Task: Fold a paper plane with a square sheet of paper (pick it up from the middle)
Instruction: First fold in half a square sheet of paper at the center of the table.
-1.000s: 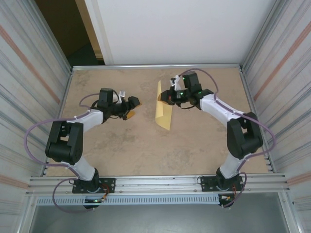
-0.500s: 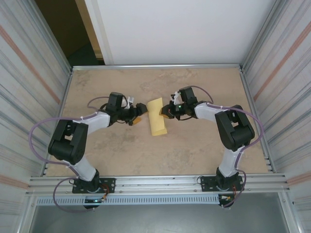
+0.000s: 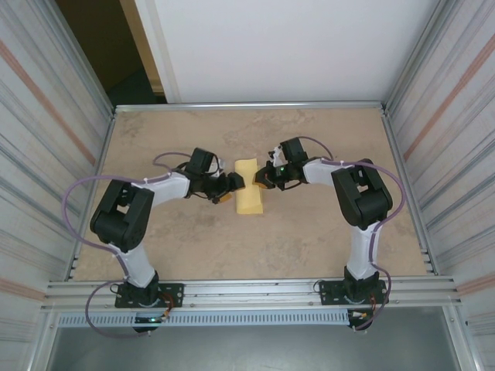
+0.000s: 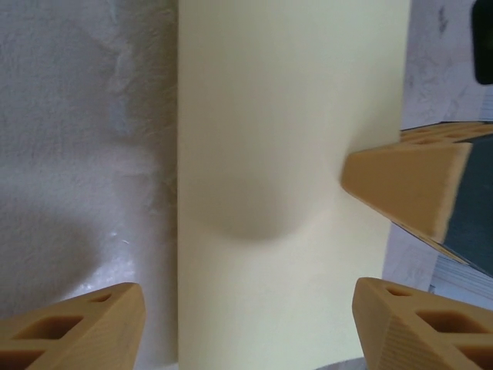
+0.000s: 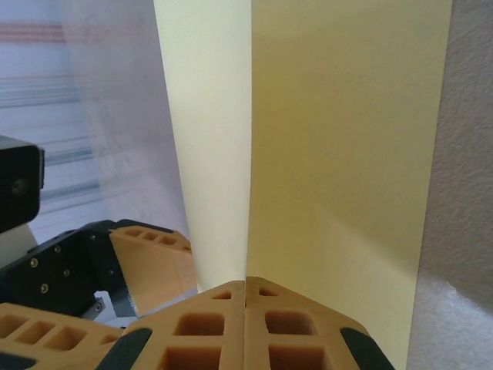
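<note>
The square sheet of paper [image 3: 249, 195] is plain yellow and folded in two, a narrow rectangle over the table's middle. My right gripper [image 3: 267, 177] is shut on its right edge. In the right wrist view the shut jaws [image 5: 245, 282] pinch the sheet [image 5: 339, 154], and its two flaps spread away from a straight crease. My left gripper [image 3: 233, 186] stands at the sheet's left edge, open. In the left wrist view its fingertips [image 4: 85, 324] straddle the near end of the sheet [image 4: 277, 116], gripper [image 4: 248, 327] apart from it. The paper plane is out of view.
The tan table [image 3: 170, 239] is boxed in by ribbed metal walls [image 3: 54, 139] on both sides and a rail [image 3: 247, 290] at the near edge. Both arms reach inward, nearly tip to tip. A finger of the right gripper [image 4: 404, 189] presses the sheet's right edge.
The right gripper has lowered the sheet, turning it flatter. The left gripper has moved right up to the sheet's left edge, and its jaws have narrowed somewhat.
</note>
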Controlling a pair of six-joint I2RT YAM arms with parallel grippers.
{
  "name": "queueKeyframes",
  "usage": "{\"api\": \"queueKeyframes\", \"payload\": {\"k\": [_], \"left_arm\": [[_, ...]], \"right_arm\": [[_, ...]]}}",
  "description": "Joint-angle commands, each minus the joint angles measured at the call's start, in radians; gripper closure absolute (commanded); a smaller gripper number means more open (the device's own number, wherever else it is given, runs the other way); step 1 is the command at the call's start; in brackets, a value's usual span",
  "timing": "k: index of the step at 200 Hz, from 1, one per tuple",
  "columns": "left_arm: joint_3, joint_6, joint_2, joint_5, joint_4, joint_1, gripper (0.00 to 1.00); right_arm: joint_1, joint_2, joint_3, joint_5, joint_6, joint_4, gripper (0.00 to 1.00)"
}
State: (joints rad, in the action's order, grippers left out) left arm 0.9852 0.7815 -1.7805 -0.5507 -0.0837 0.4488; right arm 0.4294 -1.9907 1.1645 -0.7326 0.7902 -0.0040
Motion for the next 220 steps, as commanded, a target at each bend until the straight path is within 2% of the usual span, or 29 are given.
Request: {"api": "queueKeyframes", "payload": {"k": [1, 110, 126, 143, 157, 173, 220], "left_arm": [[0.058, -0.041, -0.027, 0.031, -0.059, 0.016, 0.30], [0.230, -0.114, -0.157, 0.164, -0.231, 0.050, 0.49], [0.240, -0.120, -0.173, 0.191, -0.261, 0.054, 0.53], [0.245, -0.122, -0.188, 0.228, -0.301, 0.057, 0.57], [0.244, -0.124, -0.199, 0.250, -0.317, 0.057, 0.59], [0.245, -0.127, -0.214, 0.256, -0.328, 0.057, 0.60], [0.279, -0.147, -0.279, 0.285, -0.392, 0.075, 0.59]], "right_arm": [[0.010, -0.023, 0.030, -0.013, -0.037, -0.034, 1.00], [0.005, -0.033, 0.020, -0.010, -0.021, -0.025, 0.96], [0.003, -0.029, 0.017, 0.000, -0.016, -0.032, 0.88], [-0.003, 0.008, 0.014, 0.070, -0.027, -0.079, 0.72], [-0.011, 0.052, 0.002, 0.121, -0.029, -0.109, 0.63], [-0.027, 0.112, -0.023, 0.173, -0.032, -0.121, 0.60], [-0.069, 0.216, -0.091, 0.260, -0.025, -0.152, 0.58]]}}
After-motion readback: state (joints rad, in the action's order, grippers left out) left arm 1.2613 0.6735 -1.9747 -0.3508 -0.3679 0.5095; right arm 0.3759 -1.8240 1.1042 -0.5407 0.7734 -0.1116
